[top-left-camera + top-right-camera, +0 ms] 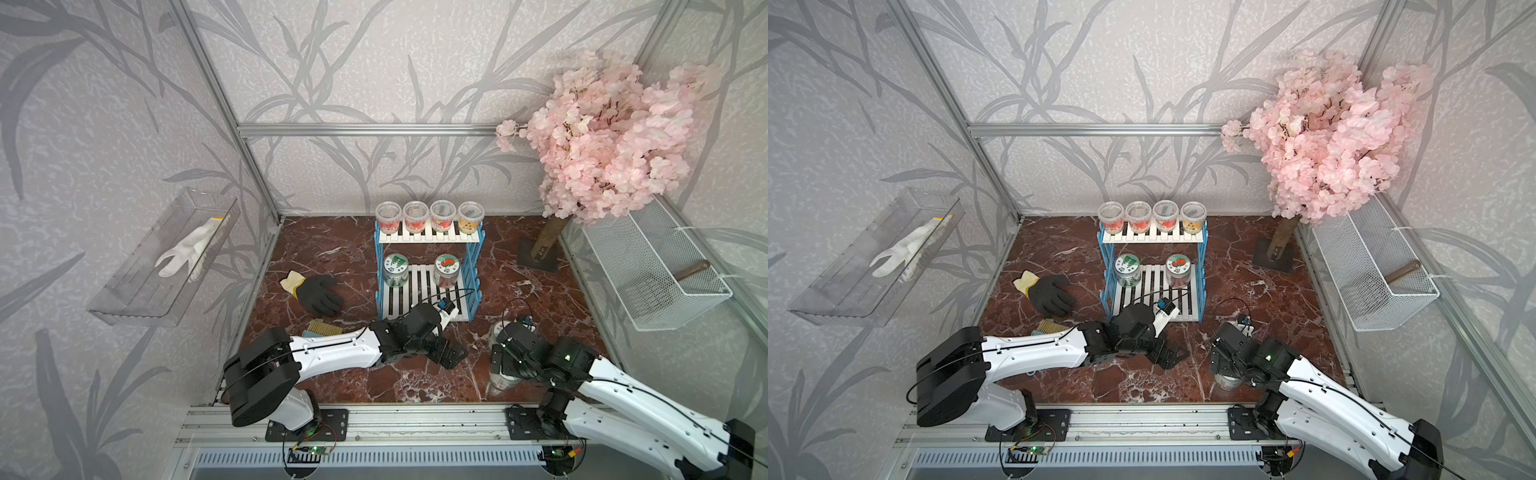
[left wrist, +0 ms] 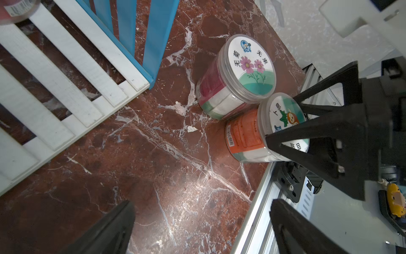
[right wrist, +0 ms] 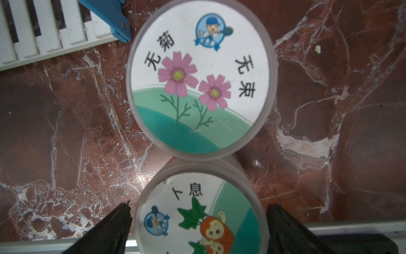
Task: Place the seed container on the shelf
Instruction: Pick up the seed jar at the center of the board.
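Two seed containers stand side by side on the marble floor, near the front right of the shelf [image 1: 415, 295] [image 1: 1150, 291]. One has a pink-flower lid [image 3: 200, 77] [image 2: 250, 68]. The other has an orange-vegetable lid [image 3: 197, 220] and an orange label [image 2: 243, 134], and its base shows under the right arm [image 1: 500, 380] [image 1: 1227, 380]. My right gripper [image 3: 200, 205] [image 1: 503, 368] is open and points down, with one finger on each side of the orange-lidded container. My left gripper [image 2: 202, 203] [image 1: 451, 357] is open over bare floor in front of the shelf and holds nothing.
The shelf's top tier holds several clear cups [image 1: 428, 216], and its lower tier holds two jars [image 1: 395, 270] [image 1: 446, 270] with bare slats between them. A black glove [image 1: 318, 293] and a brush [image 1: 324, 328] lie to the left. A blossom tree [image 1: 602, 137] and a wire basket [image 1: 660, 270] are on the right. A clear tray [image 1: 137, 291] hangs on the left wall.
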Robot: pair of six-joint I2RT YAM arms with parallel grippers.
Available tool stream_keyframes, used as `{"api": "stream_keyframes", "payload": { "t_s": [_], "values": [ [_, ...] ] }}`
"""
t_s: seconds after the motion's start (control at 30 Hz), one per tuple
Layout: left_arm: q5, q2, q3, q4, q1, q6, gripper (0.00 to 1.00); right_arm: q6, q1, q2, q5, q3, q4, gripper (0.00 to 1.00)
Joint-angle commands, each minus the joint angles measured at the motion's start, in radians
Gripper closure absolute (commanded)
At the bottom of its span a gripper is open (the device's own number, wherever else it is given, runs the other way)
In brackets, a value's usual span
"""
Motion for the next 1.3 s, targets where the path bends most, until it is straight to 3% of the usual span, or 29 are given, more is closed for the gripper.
{"api": "stream_keyframes", "payload": {
  "t_s": [0.0, 0.2, 0.37, 0.47, 0.63, 0.87, 1.07, 1.27],
  "values": [
    [-0.037, -0.020, 0.025, -0.010, -0.004, 0.011, 0.00, 0.011, 0.005, 0.004, 0.005, -0.016, 0.001, 0.02],
    [-0.090, -0.051, 0.010, -0.028, -0.004, 0.018, 0.00, -0.003, 0.005, 0.028, -0.014, -0.010, 0.012, 0.11],
    [-0.166, -0.100, -0.019, -0.030, -0.005, 0.008, 0.00, -0.023, 0.035, 0.042, -0.045, 0.013, 0.038, 0.12],
    [-0.295, -0.154, -0.049, -0.057, -0.002, -0.016, 0.00, -0.016, 0.111, 0.072, -0.028, 0.046, 0.060, 0.12],
    [-0.605, -0.270, -0.113, -0.170, 0.001, -0.135, 0.00, -0.008, 0.208, 0.185, -0.009, 0.104, 0.155, 0.11],
    [-0.772, -0.602, -0.311, -0.208, 0.007, -0.224, 0.00, -0.030, 0.280, 0.399, 0.026, 0.217, 0.330, 0.10],
    [-0.823, -0.876, -0.402, -0.332, 0.011, -0.239, 0.00, 0.020, 0.345, 0.545, 0.097, 0.310, 0.394, 0.09],
    [-0.812, -0.953, -0.416, -0.394, 0.012, -0.235, 0.00, 0.082, 0.380, 0.659, 0.132, 0.353, 0.451, 0.06]
  ]
}}
